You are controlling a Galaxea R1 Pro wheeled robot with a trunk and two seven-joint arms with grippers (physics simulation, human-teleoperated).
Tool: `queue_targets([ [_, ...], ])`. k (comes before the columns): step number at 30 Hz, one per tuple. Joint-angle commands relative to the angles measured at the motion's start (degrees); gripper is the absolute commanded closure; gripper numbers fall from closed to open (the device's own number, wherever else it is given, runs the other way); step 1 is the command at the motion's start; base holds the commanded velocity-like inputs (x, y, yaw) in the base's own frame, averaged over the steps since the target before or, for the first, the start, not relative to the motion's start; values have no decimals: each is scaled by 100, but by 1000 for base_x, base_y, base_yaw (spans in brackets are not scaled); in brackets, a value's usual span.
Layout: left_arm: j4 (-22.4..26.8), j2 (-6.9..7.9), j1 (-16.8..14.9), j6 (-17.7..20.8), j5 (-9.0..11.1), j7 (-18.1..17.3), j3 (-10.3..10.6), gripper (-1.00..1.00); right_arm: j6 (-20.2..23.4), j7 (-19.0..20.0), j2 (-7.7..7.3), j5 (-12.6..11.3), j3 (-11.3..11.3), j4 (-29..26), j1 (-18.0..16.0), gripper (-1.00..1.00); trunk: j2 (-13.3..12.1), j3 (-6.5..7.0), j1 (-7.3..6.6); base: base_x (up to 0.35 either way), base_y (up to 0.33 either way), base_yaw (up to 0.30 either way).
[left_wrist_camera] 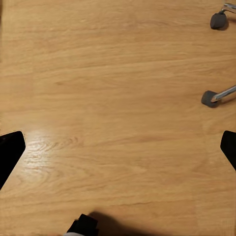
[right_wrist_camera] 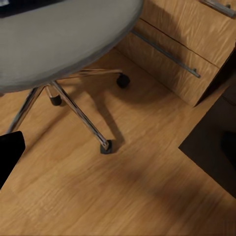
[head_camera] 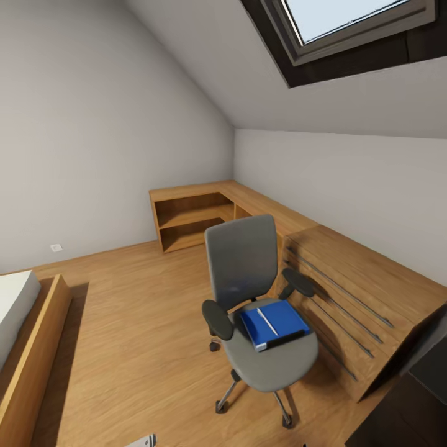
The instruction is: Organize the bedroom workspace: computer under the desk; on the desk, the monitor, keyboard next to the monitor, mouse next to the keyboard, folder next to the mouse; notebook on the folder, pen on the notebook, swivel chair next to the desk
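Left gripper (left_wrist_camera: 118, 147): its dark fingertips sit wide apart at opposite edges of the left wrist view, spread open with nothing between them, hanging over bare floor.
Right gripper: one dark fingertip (right_wrist_camera: 9, 155) shows in the right wrist view; the other is hard to make out against a dark patch, so I cannot tell how far it is open. It touches nothing visible.
Under the wrists: light oak plank floor (left_wrist_camera: 108, 73); two black casters on chrome spokes (left_wrist_camera: 216, 97) lie near the left arm, and the right wrist looks under the seat at the chrome star base (right_wrist_camera: 81, 110).
Swivel chair (head_camera: 245, 261): grey padded office chair with tall back and black armrests, standing on the floor close in front of the robot, just beside a low oak drawer unit (head_camera: 354, 292).
Folder (head_camera: 273, 323): flat bright blue rectangle with a white stripe, lying on the chair seat.
Background: low oak shelving (head_camera: 192, 217) in the corner, under a sloped ceiling with a skylight (head_camera: 347, 25).
Step in hand: approaching the chair to collect the folder, by my reading.
Next move calls for: raising an arm over the seat and taking the folder by its edge.
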State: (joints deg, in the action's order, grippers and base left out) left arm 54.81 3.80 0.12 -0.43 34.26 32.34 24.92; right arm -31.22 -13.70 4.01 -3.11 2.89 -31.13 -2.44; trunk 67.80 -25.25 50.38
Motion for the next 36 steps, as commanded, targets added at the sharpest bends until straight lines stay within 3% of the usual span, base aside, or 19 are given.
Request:
queue_targets([
  [1, 12, 7, -3, -4, 44, 38, 23, -100, -24, 17, 3, -32, 10, 1, -2, -100, 3, -5, 0, 0, -237, 264],
  [8, 12, 7, -3, -1, 44, 38, 32, -100, -24, 17, 3, -26, 11, 1, -2, -100, 3, -5, 0, 0, -239, 161],
  [17, 19, 16, -3, -13, 25, 34, 25, -100, -22, 20, 3, -14, 7, -4, -2, -100, 3, -5, 0, 0, -33, 13],
  [22, 637, 67, -3, 7, 28, 27, -250, -100, 20, -7, -1, 31, -124, -415, -2, -100, 3, -5, 0, 0, -3, 1],
  [25, 958, 83, -3, 35, 28, 27, -491, -100, 249, -27, -9, 44, -151, -1009, -2, -100, 3, -5, 0, 0, 0, 0],
  [29, 1370, 89, -3, 215, 23, 33, -661, -100, 1188, -35, -21, 52, -163, -1947, -5, -100, 3, -5, 0, 0, 0, 0],
  [32, 1755, 92, -4, 624, 15, 42, -756, -100, 2579, -12, -37, 53, -168, -2840, -95, -100, 3, -5, 0, 0, 0, 0],
  [36, 2083, 89, -1, 1120, 21, 50, -944, -100, 3650, 7, -44, 45, -167, -3295, -441, -100, 3, -5, 0, 0, 0, 0],
])
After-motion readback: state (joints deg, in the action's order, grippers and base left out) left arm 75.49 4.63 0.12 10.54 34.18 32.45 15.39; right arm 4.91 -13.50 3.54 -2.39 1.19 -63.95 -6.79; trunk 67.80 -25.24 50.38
